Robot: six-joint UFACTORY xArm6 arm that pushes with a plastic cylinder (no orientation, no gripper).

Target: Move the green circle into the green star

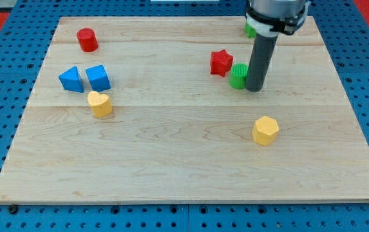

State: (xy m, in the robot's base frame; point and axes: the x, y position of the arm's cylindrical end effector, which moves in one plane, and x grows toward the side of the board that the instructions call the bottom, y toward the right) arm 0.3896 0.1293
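Note:
The green circle [238, 75] stands on the wooden board right of centre, just right of a red star [221, 62]. My tip [255, 89] is on the board, touching or nearly touching the green circle's right side. A green block [250, 29], likely the green star, peeks out near the view's top, mostly hidden behind the arm, so its shape is unclear.
A red cylinder [87, 40] stands at the top left. A blue triangle [71, 79] and another blue block [98, 77] sit at the left, with a yellow heart [99, 103] just below them. A yellow hexagon [265, 130] sits at the lower right.

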